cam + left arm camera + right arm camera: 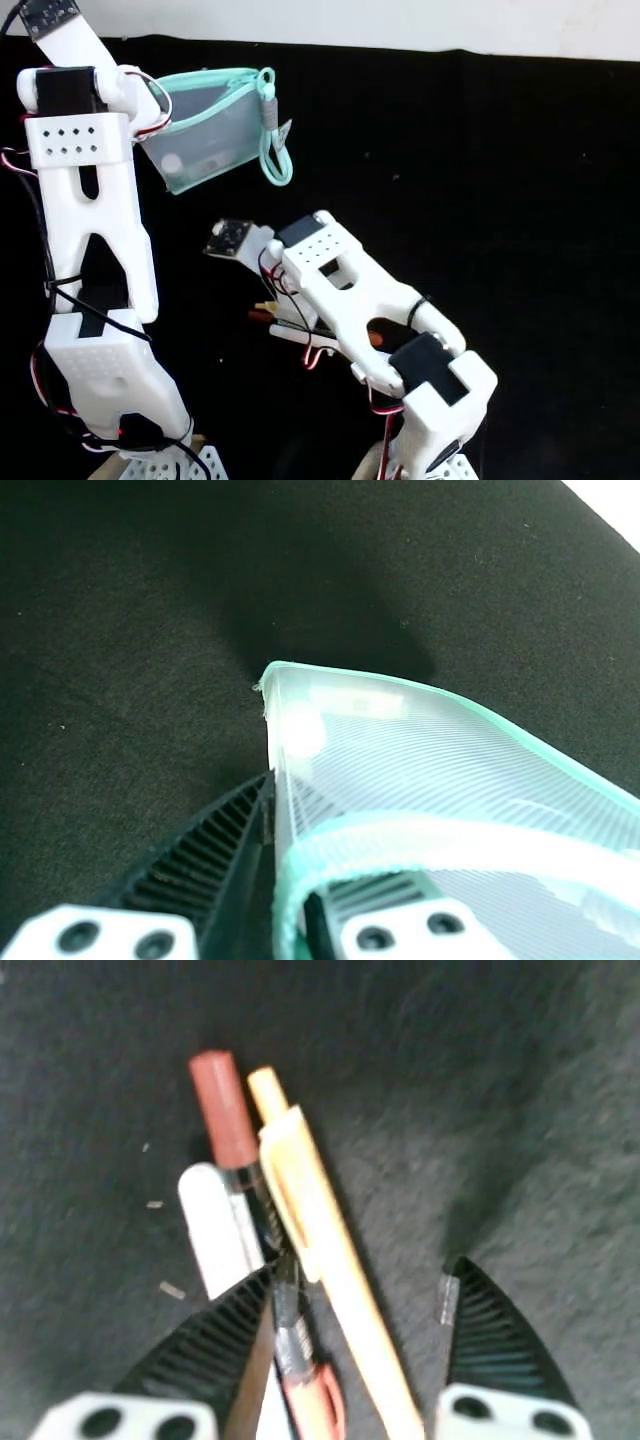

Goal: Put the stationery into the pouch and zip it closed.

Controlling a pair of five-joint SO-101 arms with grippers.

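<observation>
— Fingers first: how do they stand?
— Left fingers [205,865] are clenched on one end of the pouch [420,770]. Right fingers [490,1330] are spread, gripping nothing, low over the stationery [285,330].
— Now largest to smallest.
— One black table [500,250] lies under everything. Two white arms: the left arm [70,220] is stretched toward the far left corner, the right arm [340,280] bent over the middle. One pouch, see-through with a mint rim, is held up off the table. The left wrist view has its shadow on the cloth.
— What does the high view add?
— The pouch's free end, with a grey zip pull [269,108] and a mint wrist loop [275,180] hanging from it. The mouth looks parted along the top. The stationery peeks from under the right arm, well apart from the pouch.
— And the right wrist view?
— It lets me count three pens, side by side and touching. A yellow pen [320,1240] runs between the fingers. A red-capped pen [222,1110] beside it passes under one fingertip, with a white pen [212,1215] on its other side.
</observation>
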